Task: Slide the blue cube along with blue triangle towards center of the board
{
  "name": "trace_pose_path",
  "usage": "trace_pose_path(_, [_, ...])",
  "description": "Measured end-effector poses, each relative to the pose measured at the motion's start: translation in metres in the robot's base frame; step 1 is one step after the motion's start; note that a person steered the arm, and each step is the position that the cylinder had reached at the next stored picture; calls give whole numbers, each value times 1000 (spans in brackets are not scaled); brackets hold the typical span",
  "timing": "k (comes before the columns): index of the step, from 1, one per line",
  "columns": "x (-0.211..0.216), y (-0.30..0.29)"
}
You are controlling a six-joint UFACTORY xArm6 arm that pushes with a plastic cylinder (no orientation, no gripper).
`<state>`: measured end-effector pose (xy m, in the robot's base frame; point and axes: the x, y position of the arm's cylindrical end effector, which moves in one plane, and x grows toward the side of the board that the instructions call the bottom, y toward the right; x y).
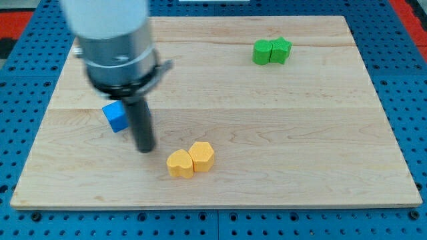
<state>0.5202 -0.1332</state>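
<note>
My tip [145, 149] rests on the wooden bench [320, 147], just to the view's right of and slightly below the blue cube [115, 117], which sits at the view's left side of the board, partly behind the rod. There are no fingers on this arm, only the straight dark rod, so nothing is held; whether the rod is actually touching the cube I cannot tell, as they overlap in the view. The blue triangle named in the task is mostly hidden behind the rod; likely only a sliver of it shows, just to the view's right of the rod. Near the view's bottom centre lie two yellow blocks [191, 160] touching each other, one heart-like and one roughly hexagonal, and near the view's top right two green blocks [271, 51] touch, one cylinder-like and one star-like. The main risk, as I judge it, is position: my tip stands on the centre-facing side of the cube, so a push from here would drive it toward the view's left edge rather than the middle. Rounding the cube could clip it and turn it away from its partner. A long push toward centre could also run into the yellow pair.
</note>
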Motion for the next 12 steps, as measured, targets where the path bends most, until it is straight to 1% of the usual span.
trace_pose_path(1, [-10,-76])
trace_pose_path(2, [-10,-91])
trace_pose_path(3, [-5,-59])
trace_pose_path(4, [-13,-65])
trace_pose_path(5, [-25,-94])
trace_pose_path(6, [-32,-95])
trace_pose_path(7, [-36,-72])
trace_pose_path(8, [-41,-72])
trace_pose_path(10, [-41,0])
trace_pose_path(12, [-52,53])
